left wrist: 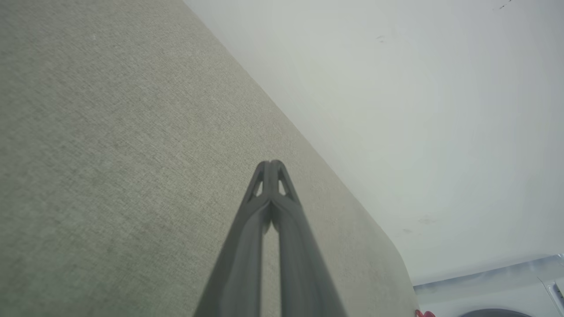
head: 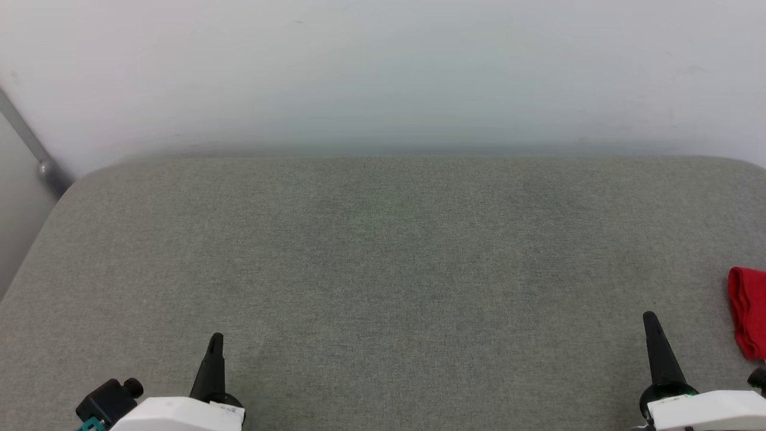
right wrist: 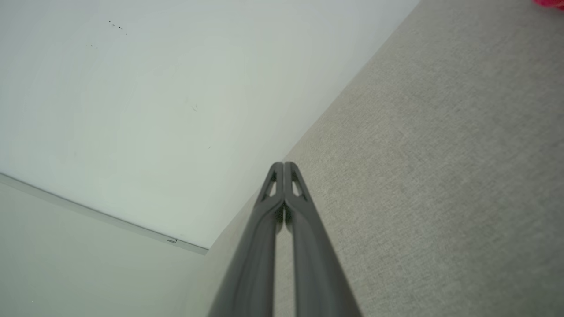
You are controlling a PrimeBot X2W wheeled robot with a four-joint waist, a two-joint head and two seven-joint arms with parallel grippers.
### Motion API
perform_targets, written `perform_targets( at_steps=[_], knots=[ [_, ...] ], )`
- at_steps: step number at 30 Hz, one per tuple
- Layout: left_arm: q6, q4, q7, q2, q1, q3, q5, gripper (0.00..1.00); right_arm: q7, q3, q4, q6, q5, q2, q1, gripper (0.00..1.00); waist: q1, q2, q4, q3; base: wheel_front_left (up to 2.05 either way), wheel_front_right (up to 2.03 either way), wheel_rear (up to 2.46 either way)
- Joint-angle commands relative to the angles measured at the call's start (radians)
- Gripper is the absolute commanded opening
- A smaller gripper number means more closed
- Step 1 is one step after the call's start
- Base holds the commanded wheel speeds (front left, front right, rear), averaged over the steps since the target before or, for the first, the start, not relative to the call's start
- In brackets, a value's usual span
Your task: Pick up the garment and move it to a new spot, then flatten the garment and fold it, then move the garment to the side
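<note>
The garment (head: 748, 311) is a red bunch of cloth at the right edge of the head view, lying on the grey fabric surface (head: 383, 269); most of it is cut off by the frame. A sliver of the red garment (right wrist: 550, 2) shows at the top right corner of the right wrist view, and another bit of the garment (left wrist: 424, 314) at the bottom of the left wrist view. My right gripper (head: 650, 317) is shut, empty, just left of the garment. My left gripper (head: 216, 340) is shut and empty at the lower left. Both wrist views show the left gripper (left wrist: 271, 164) and right gripper (right wrist: 284, 165) with fingertips pressed together.
A pale wall (head: 383, 72) runs behind the surface's far edge. A grey metal bar (head: 36, 155) slants down at the far left corner. A white appliance (left wrist: 498, 286) sits beyond the surface's end in the left wrist view.
</note>
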Motion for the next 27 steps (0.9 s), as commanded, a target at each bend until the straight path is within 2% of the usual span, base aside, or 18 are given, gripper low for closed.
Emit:
perform_targets(
  at_steps=[1,27],
  knots=[
    [-0.008,-0.005,0.007,0.003,-0.032,0.006,-0.034,0.0,0.008,-0.002,-0.002,0.0,0.033,-0.01,-0.029,0.0,0.0,0.0,-0.001,0.001,0.0,0.0,0.0],
    [-0.044,0.027,0.073,0.003,-0.088,0.039,-0.313,0.0,0.076,-0.008,0.039,0.0,0.285,-0.009,-0.091,0.0,0.0,0.0,-0.009,0.009,0.0,0.0,0.0]
  ],
)
